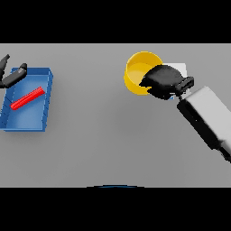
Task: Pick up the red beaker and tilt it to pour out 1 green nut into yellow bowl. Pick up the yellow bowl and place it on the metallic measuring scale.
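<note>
Head view shows the right hand at the far right part of the grey bench, with its fingers curled round the near right rim of the yellow bowl. So this hand is grasping the bowl, and the bowl sits directly to the left of the palm and partly under the fingers. Just behind the hand, on its far right side, a pale flat thing shows; this is probably the metallic measuring scale, but most of it is hidden by the hand and I cannot tell whether the bowl touches it.

Inside the bowl I cannot make out a green nut. No red beaker shows in this view; well to the left of the right hand there is a blue tray holding a thin red stick.

The left hand shows at the left edge, over the far corner of the tray, with the fingers relaxed and holding nothing.

The bowl looks stiff, light and smooth, so it may slip. In my judgement the rim is the good place to take hold, thumb on one side of the wall and fingers on the other, keeping it level during the short move to the scale.
</note>
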